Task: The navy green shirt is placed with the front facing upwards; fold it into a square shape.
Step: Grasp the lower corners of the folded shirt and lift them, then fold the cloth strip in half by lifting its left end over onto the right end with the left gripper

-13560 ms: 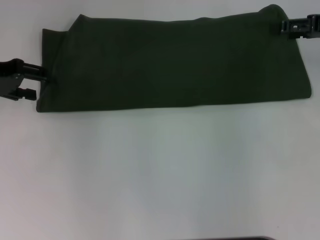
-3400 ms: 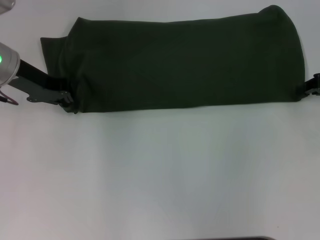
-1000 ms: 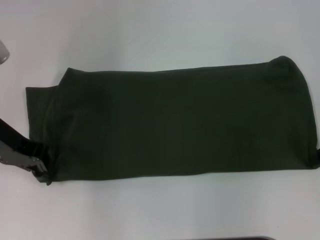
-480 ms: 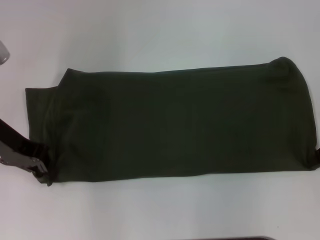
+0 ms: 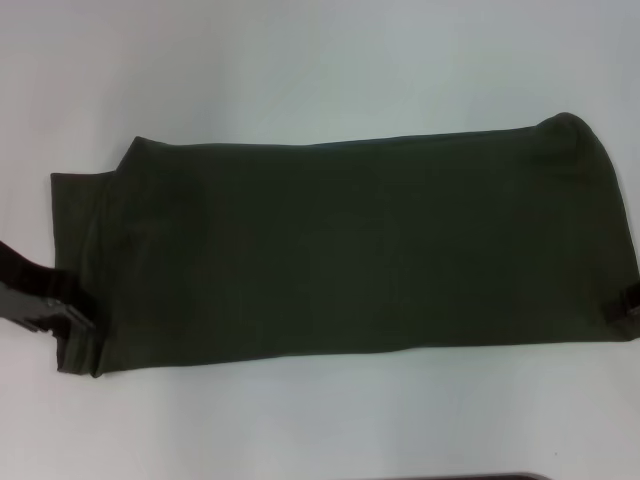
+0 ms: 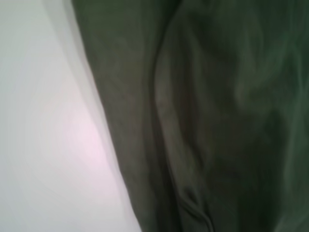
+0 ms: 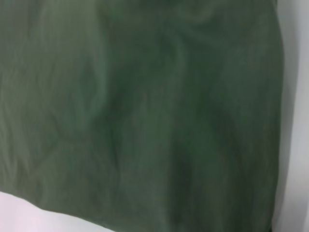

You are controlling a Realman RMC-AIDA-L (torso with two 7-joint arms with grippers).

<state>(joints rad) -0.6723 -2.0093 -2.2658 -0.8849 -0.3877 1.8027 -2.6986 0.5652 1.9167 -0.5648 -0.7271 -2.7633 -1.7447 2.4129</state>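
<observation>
The navy green shirt (image 5: 350, 250) lies flat on the white bench (image 5: 300, 70), folded into one long dark band that runs nearly the whole width of the head view, plain green side up (no lettering showing from here). Its far edge is fairly straight; the right end bulges into a rounded corner, and the left end steps out into a narrower flap.

Down at the near-left corner, the left gripper (image 5: 75, 318) comes in low from the side, its dark body lying across the edge of that flap, right at the cloth. Whether its jaws are clamped on the fabric or apart, I cannot tell from this angle. The left wrist view gives only soft folds of green beside bare bench.

Over at the near-right corner, just a sliver of the right gripper (image 5: 630, 302) pokes in at the frame edge, touching the shirt's end. Its jaws are out of sight too, so no call there. The right wrist view is filled with green cloth, a strip of white bench along one side.
</observation>
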